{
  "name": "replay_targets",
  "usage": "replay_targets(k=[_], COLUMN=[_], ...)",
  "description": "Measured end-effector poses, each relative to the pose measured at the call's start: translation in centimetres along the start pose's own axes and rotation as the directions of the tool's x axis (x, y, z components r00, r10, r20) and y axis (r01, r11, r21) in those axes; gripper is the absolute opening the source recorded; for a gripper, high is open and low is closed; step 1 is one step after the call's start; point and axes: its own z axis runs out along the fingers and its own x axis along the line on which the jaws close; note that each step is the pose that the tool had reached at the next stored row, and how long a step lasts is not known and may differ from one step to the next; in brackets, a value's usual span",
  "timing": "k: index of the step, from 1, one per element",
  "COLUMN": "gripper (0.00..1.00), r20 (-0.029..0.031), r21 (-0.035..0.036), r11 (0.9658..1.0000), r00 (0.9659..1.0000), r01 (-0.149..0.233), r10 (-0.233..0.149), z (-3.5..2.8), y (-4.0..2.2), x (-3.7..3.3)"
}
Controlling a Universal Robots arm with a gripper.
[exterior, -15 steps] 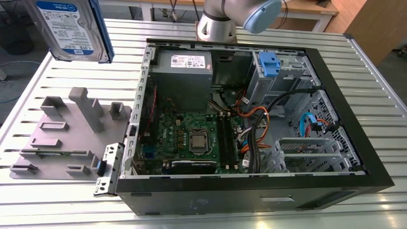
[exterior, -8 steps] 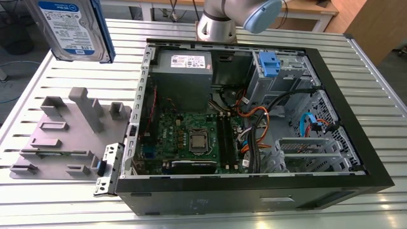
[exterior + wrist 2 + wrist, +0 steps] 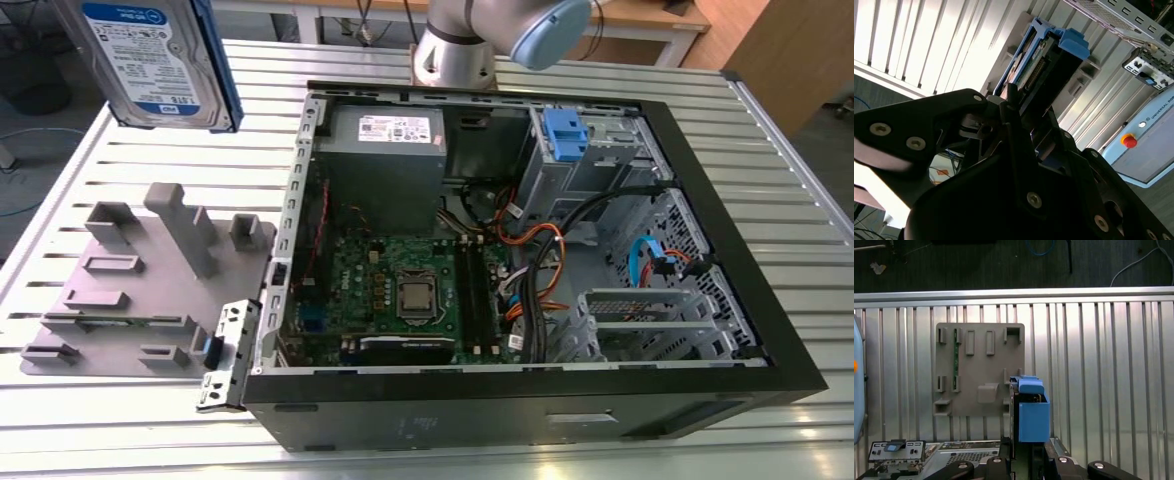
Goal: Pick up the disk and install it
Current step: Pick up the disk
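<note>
Across the slatted metal table (image 3: 774, 200) the open computer case (image 3: 534, 405) fills the exterior view's middle and right, its side off and its boards and wiring bare; on the exterior view's left, just beside the case, the grey fixture plate (image 3: 127, 300) lies flat on the slats with its pegs and slots standing up; the arm (image 3: 461, 50) rises at the far edge behind the case; the disk (image 3: 147, 60) hangs on end in the air at the exterior view's far left, label showing, clear of the plate and well apart from the case's inside; in the second wrist view the gripper (image 3: 1029, 107) has its black jaws closed on the disk's flat sides, the blue bracket running out beyond them; the first wrist view looks down past that bracket onto the plate's edge, with no contact between them. I judge the pick-up done and the carry toward the case the step in hand, installation not yet begun; the next move calls for height enough to pass the case's wall, the bracket squared to a drive bay near the other blue carrier (image 3: 563, 135), and a path that misses the loose cables (image 3: 527, 240); which bay is meant I cannot tell. Ribbed and shiny, the table gives glare and grooves but a level bed; round it stand wooden furniture (image 3: 781, 50) on the far side, a dark floor (image 3: 979, 265) with trailing leads, and a pale control box (image 3: 1149, 145) with a red button (image 3: 1128, 141).
</note>
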Motion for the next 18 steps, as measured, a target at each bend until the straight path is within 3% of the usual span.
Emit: replay_targets(k=[14, 18], gripper=[0.35, 0.35], r20=[-0.0001, 0.0001], r21=[-0.0001, 0.0001], r11=[1.0000, 1.0000], r00=[1.0000, 1.0000], r01=[0.000, 0.000], r10=[0.000, 0.000], z=[-0.01, -0.01], y=[-1.40, -1.49], x=[-0.07, -0.07])
